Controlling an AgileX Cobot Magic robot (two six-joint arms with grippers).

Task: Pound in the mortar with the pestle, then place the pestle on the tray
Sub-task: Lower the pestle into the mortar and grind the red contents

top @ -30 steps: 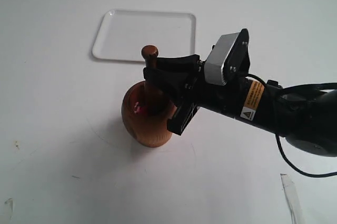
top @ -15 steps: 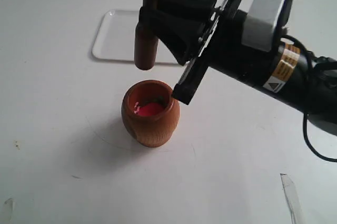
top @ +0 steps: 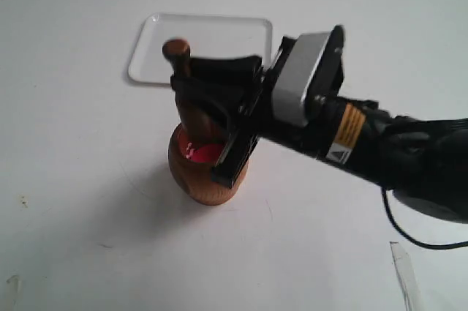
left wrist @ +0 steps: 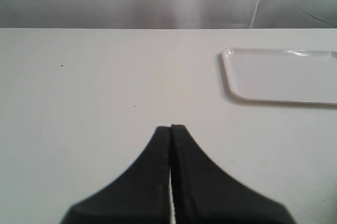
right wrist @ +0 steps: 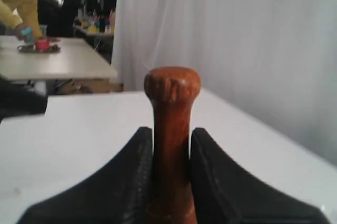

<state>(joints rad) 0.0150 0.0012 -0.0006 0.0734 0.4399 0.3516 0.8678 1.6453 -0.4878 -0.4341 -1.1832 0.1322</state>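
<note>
The reddish-brown mortar (top: 205, 172) stands on the white table, red-pink material (top: 207, 152) showing in its mouth. My right gripper (top: 186, 83) is shut on the neck of the dark-brown pestle (top: 187, 102), which tilts slightly with its thick end down inside the mortar's mouth and its knob on top. The right wrist view shows that gripper (right wrist: 171, 134) clamping the pestle (right wrist: 171, 129) just below the knob. Behind the mortar lies the white tray (top: 179, 42), bare, also seen in the left wrist view as the tray (left wrist: 284, 76). My left gripper (left wrist: 170, 128) is shut on nothing above bare table.
The right arm (top: 365, 143) reaches in from the right, low over the table. A strip of clear tape (top: 404, 271) lies near the front right corner. The table's far edge (left wrist: 105, 28) meets a grey wall.
The pestle stood in the mortar a second ago, was lifted well clear above it half a second ago, and has now come back down into the mouth, further left and tilted.
</note>
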